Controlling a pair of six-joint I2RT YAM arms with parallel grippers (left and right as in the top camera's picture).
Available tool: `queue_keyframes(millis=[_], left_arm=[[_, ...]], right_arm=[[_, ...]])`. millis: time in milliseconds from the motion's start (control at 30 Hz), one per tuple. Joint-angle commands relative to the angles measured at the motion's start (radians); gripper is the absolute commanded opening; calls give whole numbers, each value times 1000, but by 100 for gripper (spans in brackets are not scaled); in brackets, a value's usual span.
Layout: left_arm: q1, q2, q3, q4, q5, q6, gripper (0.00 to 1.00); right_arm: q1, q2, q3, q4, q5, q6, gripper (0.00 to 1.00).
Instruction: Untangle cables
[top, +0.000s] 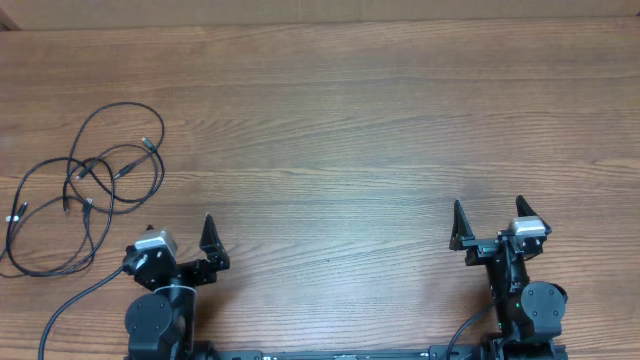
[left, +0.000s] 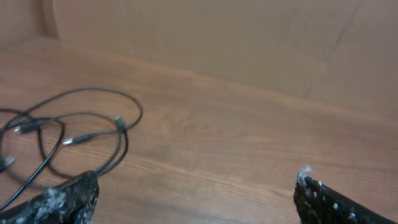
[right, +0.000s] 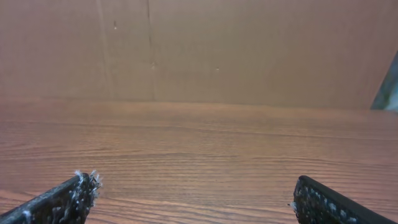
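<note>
The cables are thin black cords in tangled loose loops with small plug ends, lying on the wooden table at the far left. They also show in the left wrist view, ahead and left of the fingers. My left gripper is open and empty, just right of and nearer than the tangle; its fingers spread wide in the left wrist view. My right gripper is open and empty at the front right, far from the cables, over bare wood in the right wrist view.
A thicker black cord runs from my left gripper at the front left. The wooden table stretches to a brown wall at the back.
</note>
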Motion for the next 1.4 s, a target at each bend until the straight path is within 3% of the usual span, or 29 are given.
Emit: queue_keyframes(millis=[0, 267, 467, 700, 800, 1367], left_arm=[[4, -14, -50, 79, 21, -14, 100], [4, -14, -238, 506, 60, -14, 99], [5, -14, -235, 501, 73, 36, 99], [5, -14, -235, 318, 105, 93, 100], [5, -14, -235, 321, 144, 150, 100], [4, -13, -235, 321, 145, 99, 100]], right_arm=[[-5, -12, -11, 5, -6, -4, 100], [-5, -12, -11, 5, -6, -4, 100], [-5, -12, -11, 5, -6, -4, 100], [-5, -12, -11, 6, -6, -4, 100], [-5, -12, -11, 5, -6, -4, 100], [-5, -12, -11, 6, -6, -4, 100]])
